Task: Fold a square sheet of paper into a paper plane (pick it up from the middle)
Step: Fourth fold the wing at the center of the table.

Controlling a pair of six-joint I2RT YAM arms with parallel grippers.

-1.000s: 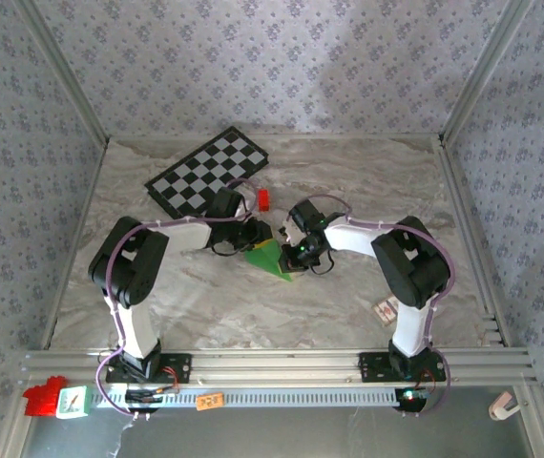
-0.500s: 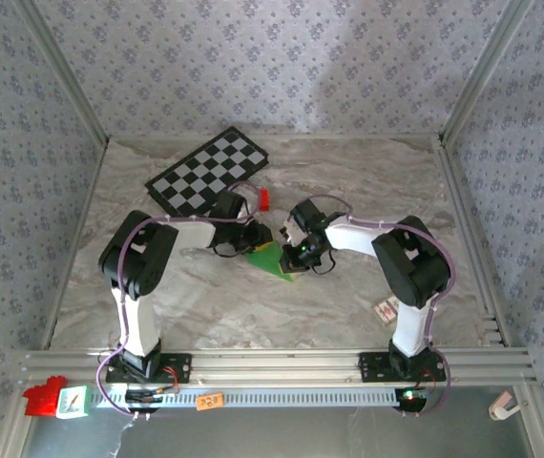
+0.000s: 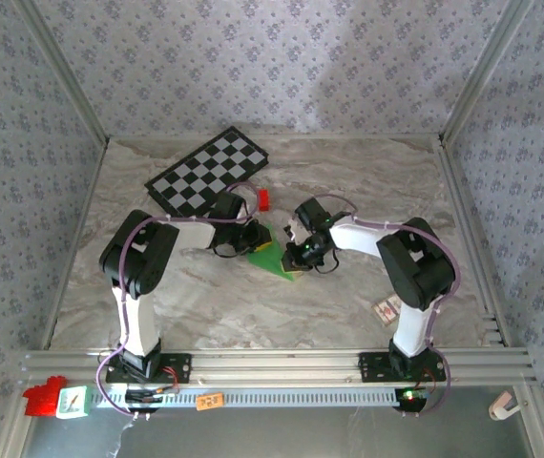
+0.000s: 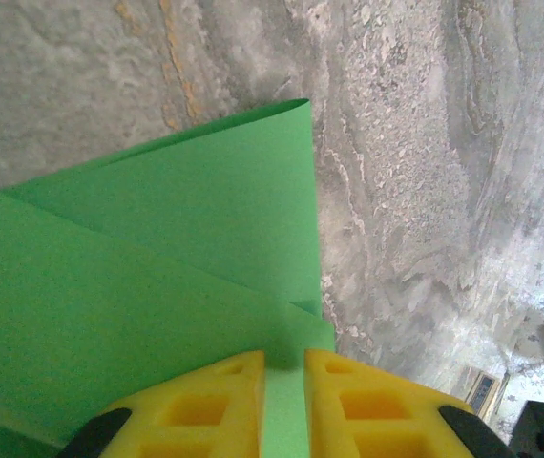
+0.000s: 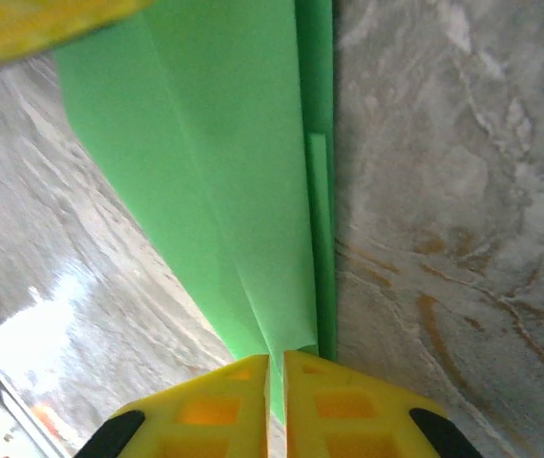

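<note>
- Folding looks part done. On the bench (image 3: 367, 181) the sheet is a layered, pointed wedge rather than a flat square or a slim dart, so I judge this a mid-task crease step with both arms on the paper.
- Left arm (image 3: 143, 267) rises from its base at 7 o'clock with the elbow high, and its forearm reaches the paper from 9 o'clock. Right arm (image 3: 415, 262) mirrors it from 5 o'clock, its wrist bent down onto the paper from 3 o'clock.
- Checkerboard (image 3: 210, 172) lies flat at 11 o'clock of the paper, apart from it and out of the work.
- Green paper (image 3: 274, 260) lies near the centre of the bench between the two wrists, its sharp tip pointing to 5 o'clock. The left wrist view shows overlapping flaps. The right wrist view shows a long narrow fold with a crease along it.
- Red block (image 3: 263, 198) sits at 12 o'clock of the paper, near the left wrist and clear of the green.
- Left jaws stand narrow, with a strip of green between the yellow fingers (image 4: 205, 410), so they seem to pinch an edge.
- Right jaws are almost together, their yellow fingers (image 5: 348, 410) nipping the end of the fold.
- Next move, as I judge it: one side pins the paper while the other draws a flap over and presses along the crease. Thin paper slips and buckles, so the pull wants to be gentle.
</note>
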